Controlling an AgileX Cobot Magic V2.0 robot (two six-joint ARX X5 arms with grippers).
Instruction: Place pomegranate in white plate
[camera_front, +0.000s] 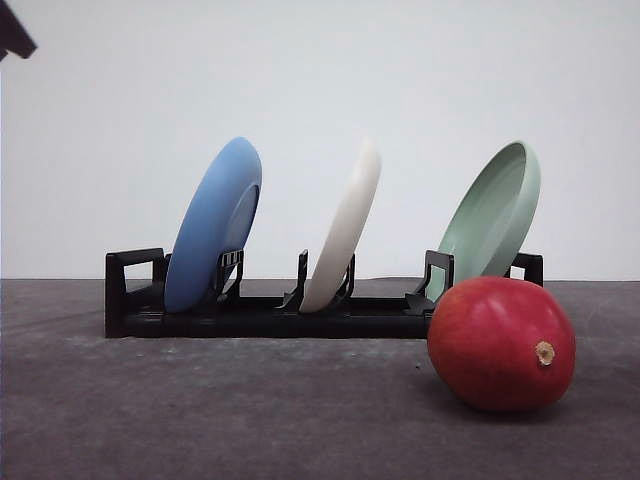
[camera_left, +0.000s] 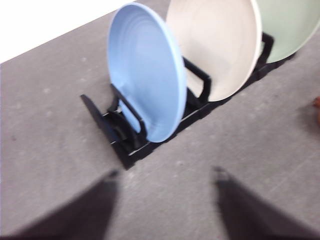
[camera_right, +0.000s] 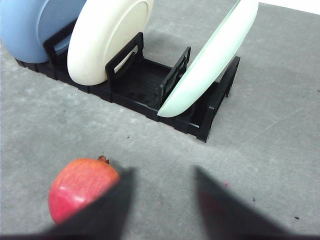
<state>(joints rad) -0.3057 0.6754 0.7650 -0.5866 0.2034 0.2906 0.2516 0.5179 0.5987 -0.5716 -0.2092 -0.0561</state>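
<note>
Pomegranate (camera_front: 501, 343) resting on the grey tabletop (camera_front: 250, 410), just in front of the black rack (camera_front: 270, 315), near its end with the green plate (camera_front: 492, 220). White plate (camera_front: 343, 228) standing tilted in the middle slot, blue plate (camera_front: 213, 225) beside it. Right pincer (camera_right: 160, 200) spread open above the tabletop, holding nothing, fruit just beside one finger. Left pincer (camera_left: 165, 200) likewise open and empty, facing the blue plate.

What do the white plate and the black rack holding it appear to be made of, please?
The white plate looks like matte plastic or melamine, perhaps ceramic: cream, with hardly any shine. The rack looks like moulded black plastic, with thin ribbed walls and a dull finish.
</note>
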